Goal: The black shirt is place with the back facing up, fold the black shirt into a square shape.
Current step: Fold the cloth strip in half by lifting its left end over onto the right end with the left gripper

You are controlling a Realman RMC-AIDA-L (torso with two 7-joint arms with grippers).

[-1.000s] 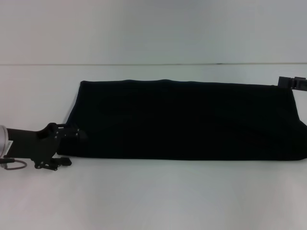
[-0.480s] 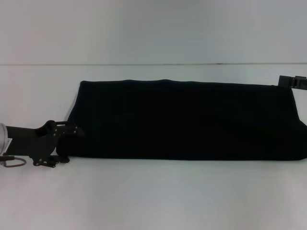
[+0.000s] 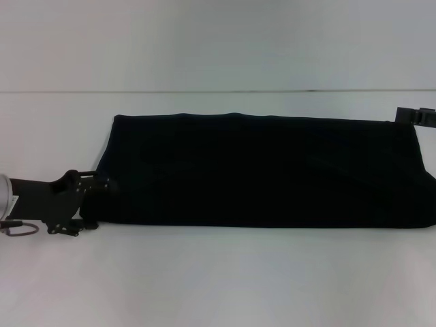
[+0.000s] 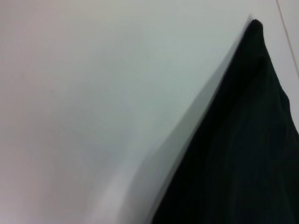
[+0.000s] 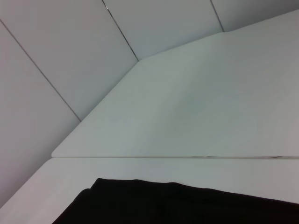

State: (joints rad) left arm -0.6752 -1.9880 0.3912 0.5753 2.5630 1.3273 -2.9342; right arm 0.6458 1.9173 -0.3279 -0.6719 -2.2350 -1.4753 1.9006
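On a plain white bench [image 3: 218, 286], the left end effector [image 3: 92, 203] sits low at the near left corner of the black shirt [image 3: 266, 170], apparently placed to take that end for a crosswise fold; its fingers are open and do not grip the cloth, though they merge with the dark fabric. The shirt lies flat as a long band across the middle of the bench, running from left of centre to the right edge of the head view, already narrowed lengthwise but not yet square. The right end effector [image 3: 415, 116] waits at the shirt's far right corner, its opening impossible to judge. Behind, a bare pale panelled wall [image 5: 70, 56].
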